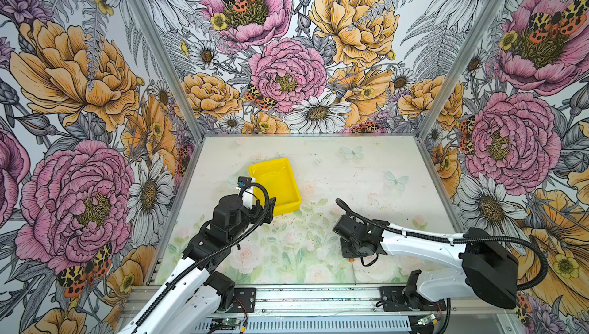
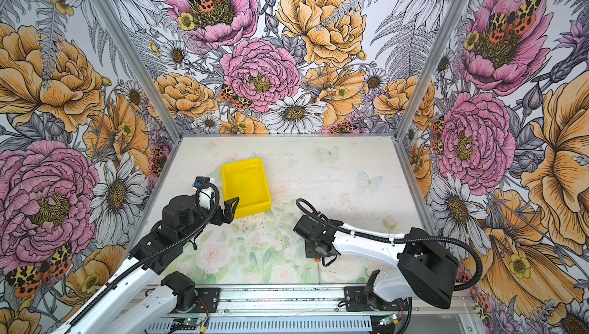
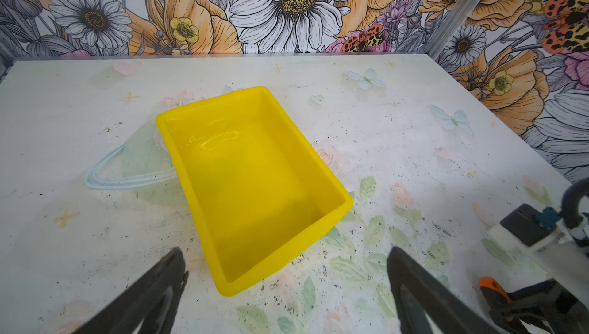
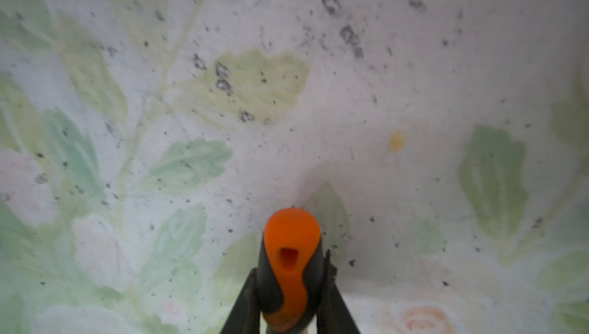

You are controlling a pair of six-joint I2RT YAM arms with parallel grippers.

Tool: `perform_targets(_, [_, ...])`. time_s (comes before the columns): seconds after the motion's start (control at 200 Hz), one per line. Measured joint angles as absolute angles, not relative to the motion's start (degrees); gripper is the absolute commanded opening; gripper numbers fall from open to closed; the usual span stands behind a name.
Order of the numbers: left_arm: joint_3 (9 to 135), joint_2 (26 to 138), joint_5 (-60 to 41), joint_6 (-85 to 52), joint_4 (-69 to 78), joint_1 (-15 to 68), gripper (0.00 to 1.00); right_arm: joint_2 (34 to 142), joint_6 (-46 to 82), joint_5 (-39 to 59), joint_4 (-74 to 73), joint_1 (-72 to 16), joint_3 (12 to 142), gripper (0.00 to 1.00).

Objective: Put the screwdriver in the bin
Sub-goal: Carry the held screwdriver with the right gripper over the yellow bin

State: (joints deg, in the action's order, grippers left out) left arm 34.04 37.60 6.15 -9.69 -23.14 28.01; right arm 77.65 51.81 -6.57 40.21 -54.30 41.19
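Because the right gripper (image 4: 290,279) is clamped on the rounded, tapering handle of the screwdriver (image 4: 288,252), you should expect that the tool could swivel or slide between the jaws once it is carried. The shaft is hidden behind the fingers (image 4: 242,303), so you cannot judge how it hangs. The tool sits low near the front edge of the tabletop (image 1: 366,170), right of the middle, and I cannot tell whether it rests on the surface or is clear of it.

The bin (image 3: 255,189) lies well apart from it, nearer the left edge, empty and skewed. The left gripper (image 3: 287,252) hovers wide open, holding nothing, at the bin's near corner. A straight crossing risks striking that arm, and a low one risks catching the rim and shoving the bin.

Only the wrist views show you the grip; in both top views just an orange bit of the handle peeks out under the wrist. The top views and the left wrist view show the gap to cover, and the bin bare inside.
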Motion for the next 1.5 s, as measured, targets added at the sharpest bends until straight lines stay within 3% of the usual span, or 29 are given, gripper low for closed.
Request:
perform_targets(0.335, [34.0, 37.6, 7.1, -11.2, -24.3, 26.5, 0.99, 78.3, 35.7, -10.0, 40.0, -49.6, 62.2, 0.00])
perform_targets(0.611, [34.1, 39.5, 3.8, -16.2, -24.9, 20.6, 0.99, 93.3, 26.4, -9.1, 38.3, -48.0, 87.6, 0.00])
perform_targets(1.166, [33.8, 36.4, 3.2, -22.1, -28.4, 20.0, 0.99, 125.6, 26.5, -0.4, 38.7, -47.8, 120.7, 0.00])
perform_targets(1.501, [33.8, 35.2, 3.2, -22.6, -30.9, 16.7, 0.99, 137.0, 28.4, 2.9, 38.8, -47.5, 129.3, 0.00])
